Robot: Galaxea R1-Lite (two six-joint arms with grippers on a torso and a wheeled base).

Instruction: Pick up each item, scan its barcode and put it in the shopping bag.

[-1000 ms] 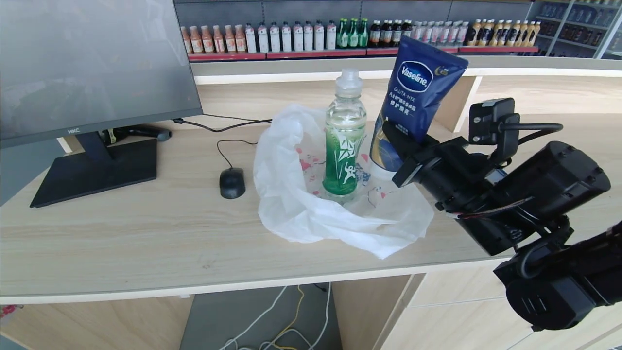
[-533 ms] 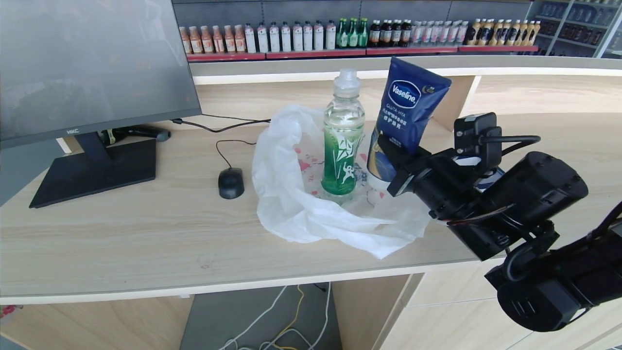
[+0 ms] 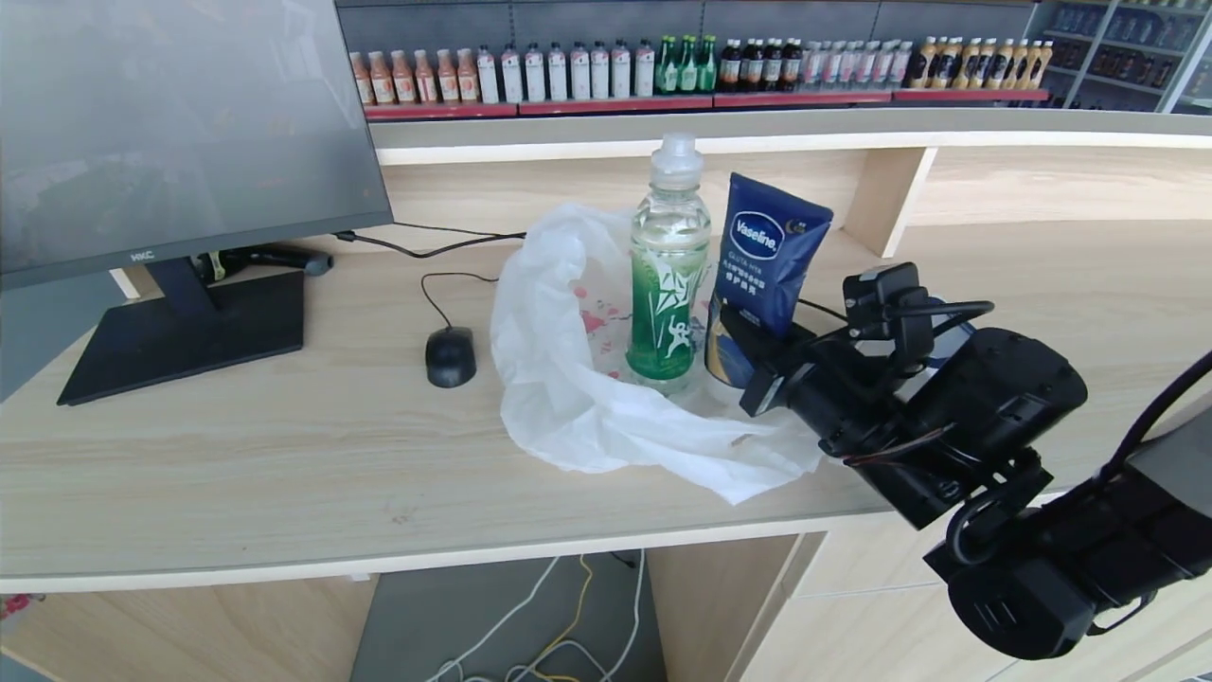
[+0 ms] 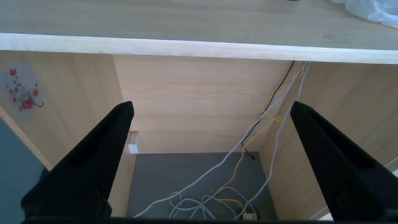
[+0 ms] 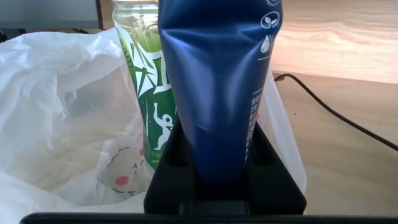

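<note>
Now lowered beside the green bottle [image 3: 668,284], the blue tube [image 3: 765,260] sinks into the shopping bag [image 3: 568,407], right gripper [image 3: 753,365] still clamped on it; release likely next.

My right end effector [image 3: 756,352] covers the lower end of the blue soft plastic tube [image 3: 765,270]. In the right wrist view the tube's top is cut off, and it hides one side of the clear green-labelled plastic bottle [image 5: 144,93], whose cap is cut off too.
</note>
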